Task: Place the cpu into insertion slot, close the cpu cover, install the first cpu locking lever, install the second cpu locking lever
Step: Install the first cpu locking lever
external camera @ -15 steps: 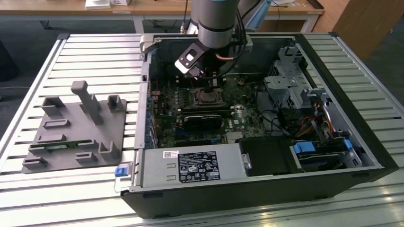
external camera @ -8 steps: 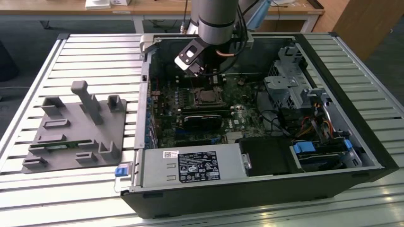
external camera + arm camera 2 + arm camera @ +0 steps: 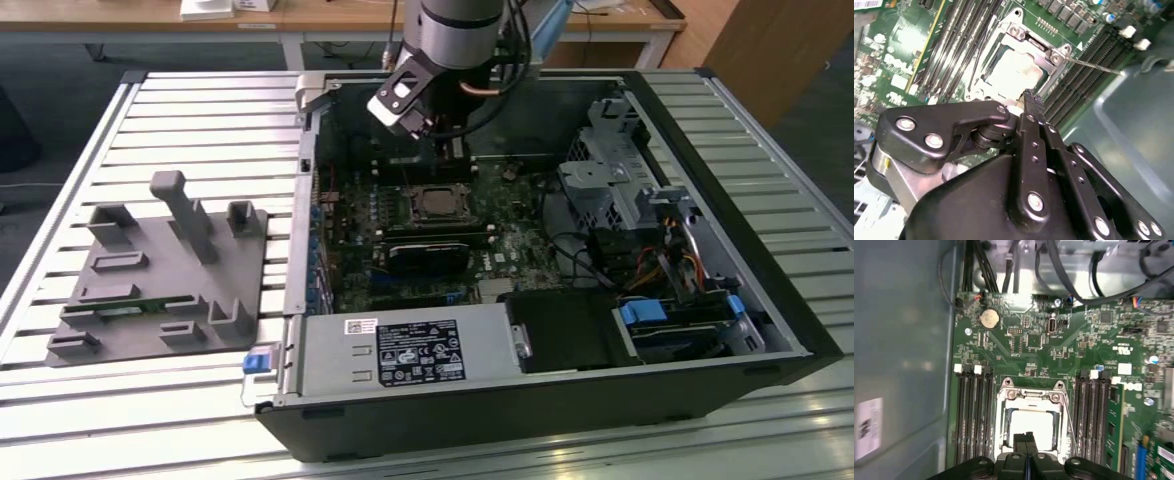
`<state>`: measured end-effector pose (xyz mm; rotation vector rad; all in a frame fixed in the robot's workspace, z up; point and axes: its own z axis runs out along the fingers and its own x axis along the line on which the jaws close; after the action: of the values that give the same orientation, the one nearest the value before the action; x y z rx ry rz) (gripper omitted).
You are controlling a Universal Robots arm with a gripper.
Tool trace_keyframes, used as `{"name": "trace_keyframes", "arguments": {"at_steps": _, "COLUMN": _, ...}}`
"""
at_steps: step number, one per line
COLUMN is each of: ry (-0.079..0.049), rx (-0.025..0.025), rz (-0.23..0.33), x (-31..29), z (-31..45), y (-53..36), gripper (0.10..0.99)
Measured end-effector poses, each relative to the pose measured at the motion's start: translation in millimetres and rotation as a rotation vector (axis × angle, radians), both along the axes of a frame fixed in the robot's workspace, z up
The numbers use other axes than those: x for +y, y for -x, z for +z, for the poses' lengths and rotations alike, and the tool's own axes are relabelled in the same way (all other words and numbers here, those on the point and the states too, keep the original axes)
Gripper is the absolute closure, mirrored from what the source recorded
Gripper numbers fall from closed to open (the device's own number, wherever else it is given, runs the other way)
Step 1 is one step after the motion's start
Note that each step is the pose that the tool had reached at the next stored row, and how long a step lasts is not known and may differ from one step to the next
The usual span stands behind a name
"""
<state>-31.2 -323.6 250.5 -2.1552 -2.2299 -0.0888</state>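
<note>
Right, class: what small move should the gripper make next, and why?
Probably shift the shut gripper sideways onto the thin wire lever. The chip lies under the lowered metal frame, and that lever beside it seems to stand loose, not latched.

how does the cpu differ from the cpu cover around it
The cpu is a solid pale plate; the cpu cover is an open frame with a cut-out centre. The cpu is smaller, showing through that opening; the cpu cover is larger and surrounds it. The cpu's top is plain, while the cpu cover carries round fasteners near two corners. Both are silvery and square.
</note>
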Motion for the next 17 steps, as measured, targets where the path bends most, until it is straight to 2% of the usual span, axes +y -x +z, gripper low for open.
{"name": "trace_keyframes", "arguments": {"at_steps": 5, "ry": 0.0, "rx": 0.0, "rz": 0.0, "x": 0.0, "z": 15.7, "y": 0.0, "gripper": 0.98}}
{"name": "trace_keyframes", "arguments": {"at_steps": 7, "ry": 0.0, "rx": -0.0001, "rz": 0.012, "x": 0.0, "z": 16.4, "y": 0.0, "gripper": 0.98}}
{"name": "trace_keyframes", "arguments": {"at_steps": 17, "ry": 0.001, "rx": 0.0001, "rz": 0.192, "x": 0.0, "z": 16.4, "y": 0.0, "gripper": 0.98}}
